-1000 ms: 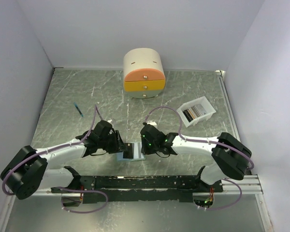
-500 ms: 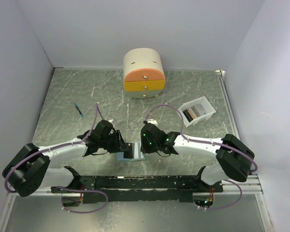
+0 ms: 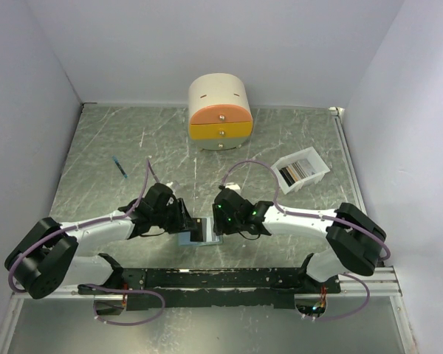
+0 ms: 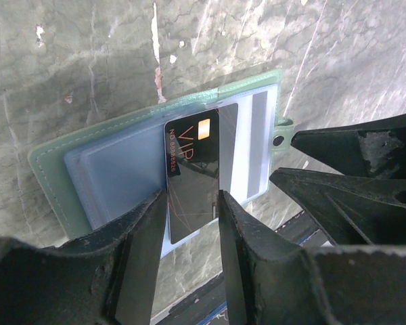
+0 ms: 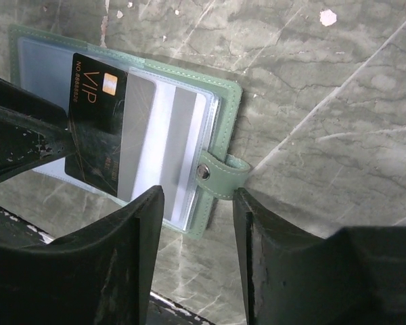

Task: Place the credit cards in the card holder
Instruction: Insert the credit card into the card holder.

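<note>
Gripping a black card (image 4: 191, 169) by its two long edges, the left gripper (image 4: 191, 220) holds it over the card holder (image 4: 98, 169). The holder lies opened flat on the table near the near edge, between the two arms. The right gripper (image 5: 197, 203) stands with jaws moderately apart and nothing between them, above the holder's snap tab (image 5: 220, 177). Risks noted: the holder appears unpinned, so a push on the card could slide the whole wallet away from the left gripper rather than seat the card. The card's edge could ride over the translucent pocket instead of entering its slot. The pocket beneath appears to hold a pale-striped card already and may refuse a second. Not determinable: whether the card's leading edge is inside any pocket, and whether the right fingers touch the holder or the table. Overhead, both wrists largely cover the holder. Remaining credit cards (image 3: 295, 171) sit in the white tray (image 3: 321, 169) at far right, count unreadable.
</note>
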